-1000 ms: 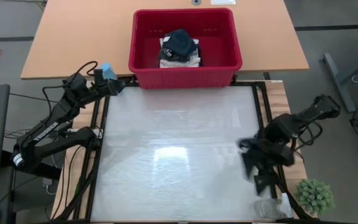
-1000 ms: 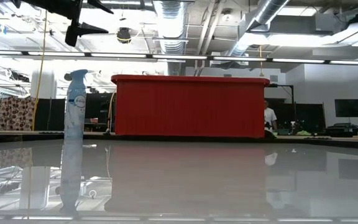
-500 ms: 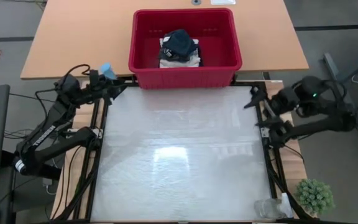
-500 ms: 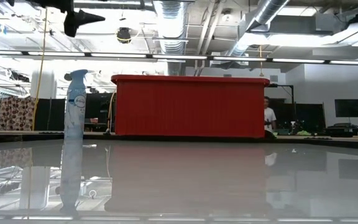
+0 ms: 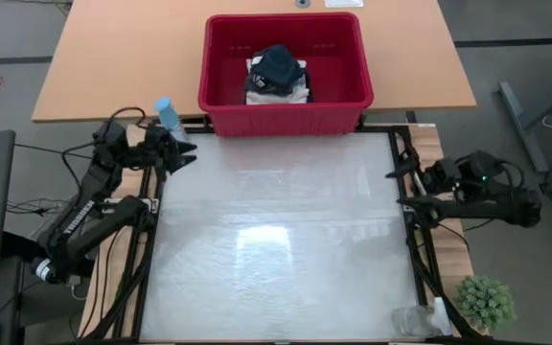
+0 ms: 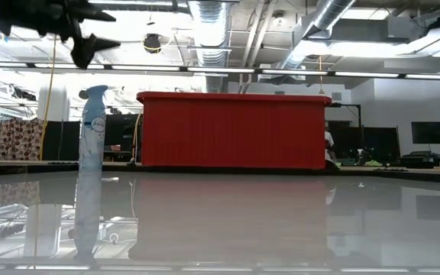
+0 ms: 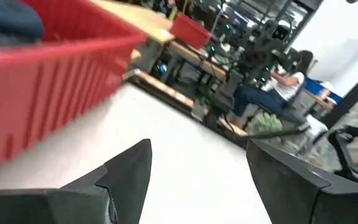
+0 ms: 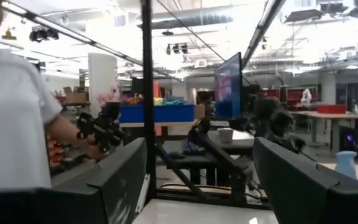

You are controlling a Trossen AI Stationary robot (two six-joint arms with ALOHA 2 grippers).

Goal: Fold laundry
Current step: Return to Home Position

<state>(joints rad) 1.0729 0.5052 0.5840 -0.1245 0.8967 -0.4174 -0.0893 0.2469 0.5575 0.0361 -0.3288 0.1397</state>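
Laundry (image 5: pixel 278 70) inside red basket (image 5: pixel 286 117)

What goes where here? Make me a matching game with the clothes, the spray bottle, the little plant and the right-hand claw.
Things:
1. folded clothes
2. spray bottle
3. green plant
4. right gripper

Places:
A. at the right edge of the work mat, fingers open, holding nothing
B. inside the red basket
C. off the mat's corner on the right arm's side, far from the basket
D. beside the left gripper, near the basket's corner

Pairs: 1-B, 2-D, 3-C, 4-A.
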